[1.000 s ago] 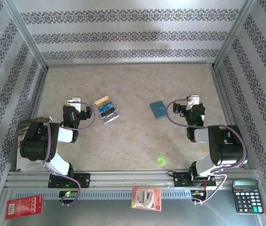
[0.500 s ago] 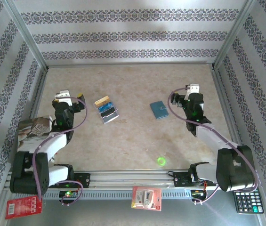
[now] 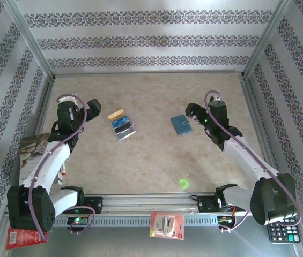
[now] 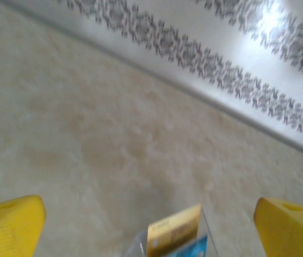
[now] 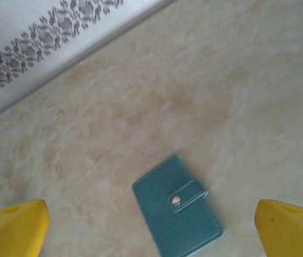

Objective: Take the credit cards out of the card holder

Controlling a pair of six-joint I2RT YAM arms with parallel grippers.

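Observation:
The credit cards [image 3: 122,124] sit in tiers in a clear plastic stand on the table left of centre: gold, blue, dark and silvery. In the left wrist view the gold card [image 4: 175,233] shows at the bottom edge with clear plastic round it. My left gripper [image 3: 88,106] hovers just left of the cards, open and empty; its yellow fingertips [image 4: 9,225] stand wide apart. The card holder [image 3: 181,125] is a slate-blue wallet lying shut, its tab snapped [image 5: 178,214]. My right gripper [image 3: 196,114] is just right of it, open and holding nothing.
Patterned walls [image 3: 151,43] enclose the table on three sides. A printed sheet [image 3: 33,152] lies at the left edge under the left arm. Red packets [image 3: 166,225] and a black calculator [image 3: 282,227] sit on the near shelf. A green light spot [image 3: 183,183] marks the table.
Both arms have risen. The left gripper has tilted up and the right gripper has swung toward the card holder. Both stayed open.

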